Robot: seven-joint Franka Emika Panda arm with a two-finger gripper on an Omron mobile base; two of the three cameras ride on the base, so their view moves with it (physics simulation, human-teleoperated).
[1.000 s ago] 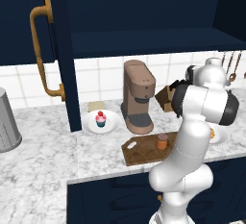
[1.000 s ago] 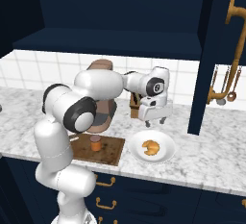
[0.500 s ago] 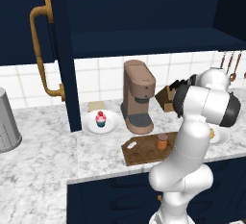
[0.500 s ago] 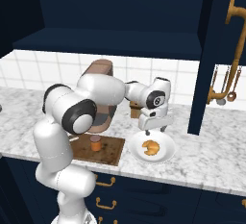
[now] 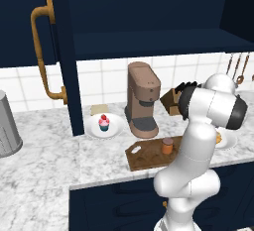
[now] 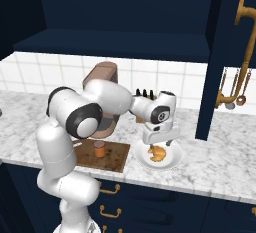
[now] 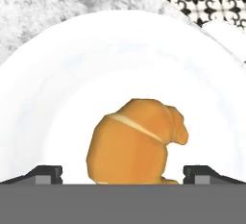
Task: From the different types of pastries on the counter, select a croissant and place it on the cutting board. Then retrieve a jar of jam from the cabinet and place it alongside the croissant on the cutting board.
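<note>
The worktop [image 6: 215, 164] is marbled stone under a navy cabinet [image 6: 227, 52] whose door stands swung out. Left of the arm sits the board [image 6: 112, 156], dark wood, flat on the stone, with the jar [image 6: 100, 150] already upright on it. That leaves the croissant to bring over, so the order looks reversed but the remaining job is plain.

Right of the board, just beside it, is a white plate [image 6: 172, 161], and the croissant [image 6: 158, 152] lies near its middle. The gripper [image 6: 159, 144] hangs straight over it, close above, with its jaws spread wide and nothing between them. In the hand view the croissant [image 7: 137, 143] sits squarely between the two fingertips [image 7: 45, 174], one to each side.

I judge the pastry light, soft and flaky, likely to crush or flake under a hard squeeze, and its rounded glazed back may slip. The thick middle hump is the place to hold, across its narrower width, not the thin curled ends. The plate looks smooth, so the croissant may slide if one finger touches first. A gentle, centred close seems right.
</note>
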